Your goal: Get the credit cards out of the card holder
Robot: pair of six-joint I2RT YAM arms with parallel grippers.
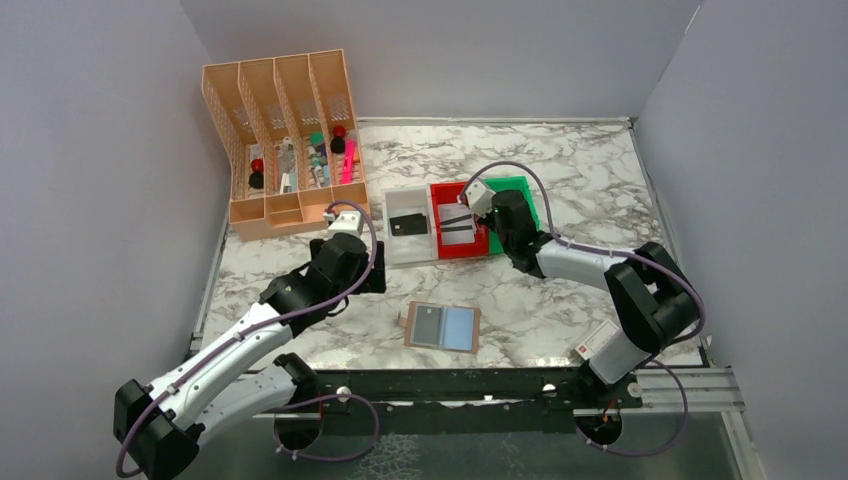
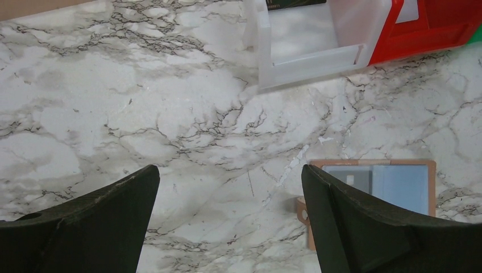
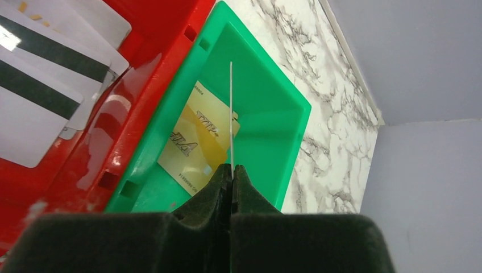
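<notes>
On the marble-patterned table [image 1: 600, 180], a peach slotted desk organiser [image 1: 280, 140] stands at the far left. Three small bins sit side by side mid-table: white bin [image 1: 408, 250], red bin [image 1: 460, 247] and green bin [image 3: 267, 96]. Nearer the arms' bases, the card holder [image 1: 443, 326] lies open and flat, its blue-grey inner faces up.

The left gripper [image 2: 230, 170] hangs with its jaws spread wide and nothing between them, over bare marble between the white bin and the card holder. The right gripper [image 3: 232, 168] is pinched on a thin card [image 3: 231, 114], seen edge-on above the green bin.

A gold credit card [image 3: 196, 145] lies in the green bin, white striped cards [image 3: 40, 85] in the red one, and a dark card [image 1: 407, 224] in the white one.
</notes>
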